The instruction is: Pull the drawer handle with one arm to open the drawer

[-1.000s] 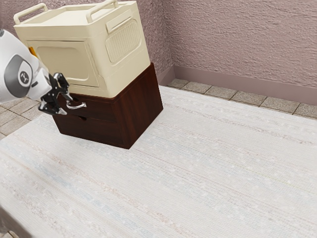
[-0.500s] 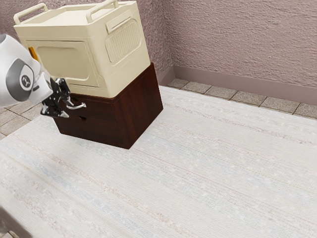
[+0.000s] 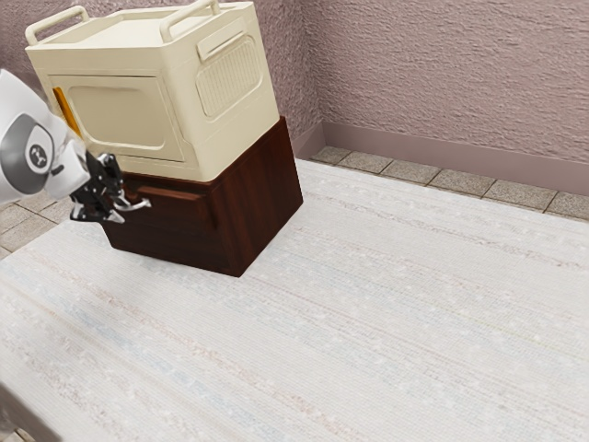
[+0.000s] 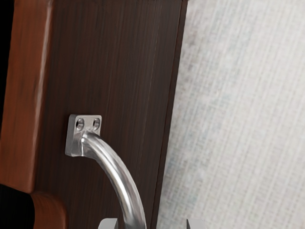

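Exterior view, left to right. Arm [image 3: 28, 152] enters at the left edge, its upstream part cut off. Gripper [image 3: 118, 203] at the front of the dark wooden cabinet [image 3: 262, 203]: fingers stand clearly apart, open around the metal handle [image 3: 140, 204]. Wrist view: handle's curved bar passes between the fingertips, nearer one, with a visible gap to the other; not clamped from both sides. Contact with the nearer finger cannot be made out. Handle is on the upper drawer [image 3: 175, 206], which stands partly out, its reddish top edge exposed; how far out is hard to judge. One mounting plate [image 4: 88, 121] shows with two screw holes; the bar's other end is cut off in the wrist view and hidden by the gripper in the exterior view. Cream box [image 3: 120, 110] sits on the cabinet; orange strip [image 3: 66, 109] at its front, nature unclear. Patterned tabletop [image 3: 368, 313] extends rightward.
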You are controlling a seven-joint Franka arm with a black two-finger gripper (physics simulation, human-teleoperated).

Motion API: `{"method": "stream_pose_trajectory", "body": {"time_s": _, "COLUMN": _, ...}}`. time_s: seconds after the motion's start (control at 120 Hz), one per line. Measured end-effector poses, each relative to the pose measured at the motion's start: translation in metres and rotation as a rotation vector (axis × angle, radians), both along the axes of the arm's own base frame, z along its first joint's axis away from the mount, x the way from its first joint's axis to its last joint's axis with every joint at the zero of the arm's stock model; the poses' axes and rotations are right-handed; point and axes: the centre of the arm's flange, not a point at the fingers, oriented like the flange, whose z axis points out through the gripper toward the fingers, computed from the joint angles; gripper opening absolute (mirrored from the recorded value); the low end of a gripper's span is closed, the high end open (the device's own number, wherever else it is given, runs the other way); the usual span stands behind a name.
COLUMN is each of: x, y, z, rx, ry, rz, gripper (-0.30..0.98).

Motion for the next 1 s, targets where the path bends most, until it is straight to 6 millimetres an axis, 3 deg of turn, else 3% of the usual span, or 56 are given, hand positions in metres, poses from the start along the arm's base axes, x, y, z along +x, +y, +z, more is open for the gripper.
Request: {"method": "stream_pose_trajectory", "body": {"time_s": 1.0, "x": -0.071, "y": -0.009, "z": 0.004, "rx": -0.038, "ry": -0.004, "rz": -0.002, "gripper": 0.05}}
